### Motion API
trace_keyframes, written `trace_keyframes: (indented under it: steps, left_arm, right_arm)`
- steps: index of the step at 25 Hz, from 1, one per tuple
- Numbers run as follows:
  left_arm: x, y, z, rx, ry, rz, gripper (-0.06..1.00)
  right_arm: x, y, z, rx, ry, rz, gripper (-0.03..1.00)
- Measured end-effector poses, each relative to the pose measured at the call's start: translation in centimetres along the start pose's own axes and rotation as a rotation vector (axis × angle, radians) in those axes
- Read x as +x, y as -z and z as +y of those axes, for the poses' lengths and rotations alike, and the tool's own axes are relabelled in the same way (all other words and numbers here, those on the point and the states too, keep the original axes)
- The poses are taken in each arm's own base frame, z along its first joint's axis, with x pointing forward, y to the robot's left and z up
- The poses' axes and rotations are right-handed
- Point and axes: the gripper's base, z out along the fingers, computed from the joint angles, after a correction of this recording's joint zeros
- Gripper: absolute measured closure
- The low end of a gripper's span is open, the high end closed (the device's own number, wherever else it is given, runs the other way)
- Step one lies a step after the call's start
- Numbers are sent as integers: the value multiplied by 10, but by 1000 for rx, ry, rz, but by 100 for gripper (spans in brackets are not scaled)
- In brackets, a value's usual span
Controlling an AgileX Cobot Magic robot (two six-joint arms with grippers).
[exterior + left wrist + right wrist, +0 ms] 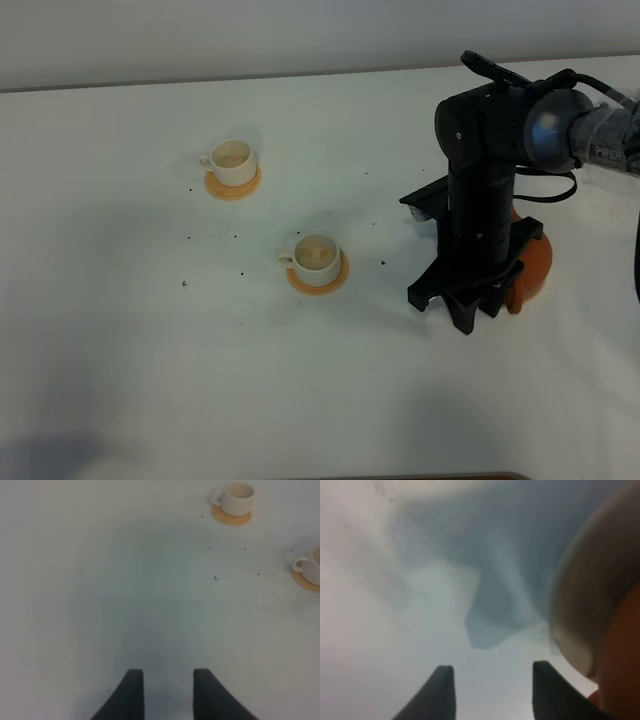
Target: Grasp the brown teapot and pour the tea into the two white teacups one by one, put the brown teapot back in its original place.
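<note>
Step in hand: judged to be taking hold of the brown teapot [533, 268], which sits at the right of the worktop [150, 380], close behind the right arm.
Right pincer [493, 666]: released, fingers spread with nothing between them. The teapot is just beside one finger, not inside the gap.
Left pincer [168, 671]: released, hanging over bare worktop.
Doing it well: shift sideways until the handle lies between the fingers, clench firmly, then lift level so nothing spills.
Cups: the nearer teacup [318, 258] and the farther teacup [234, 160] each stand upright on an orange coaster [322, 281], well apart from the teapot.
Hidden: the arm covers the teapot's spout and lid. A blurred pale curve in the right wrist view may be its coaster; I cannot tell. It is unclear whether the cups hold tea.
</note>
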Motion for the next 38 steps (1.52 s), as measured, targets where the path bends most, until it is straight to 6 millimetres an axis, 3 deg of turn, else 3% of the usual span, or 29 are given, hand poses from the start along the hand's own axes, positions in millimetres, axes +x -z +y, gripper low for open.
trace_keyframes:
  steps: [7,23,25,29,33,38]
  left_arm:
    - [0,0,0,0,0,0,70]
    - [0,0,0,0,0,0,70]
    - [0,0,0,0,0,0,70]
    - [0,0,0,0,0,0,70]
    - [0,0,0,0,0,0,70]
    - [0,0,0,0,0,0,70]
  right_arm:
    - [17,-1,-2,51,6,48,62]
    - [15,5,13,-52,-25,4,62]
    - [15,14,20,-59,-16,-26,62]
    - [20,55,30,-28,-19,-152,62]
    - [38,90,26,83,-94,-237,62]
    - [48,103,12,127,-195,-272,62]
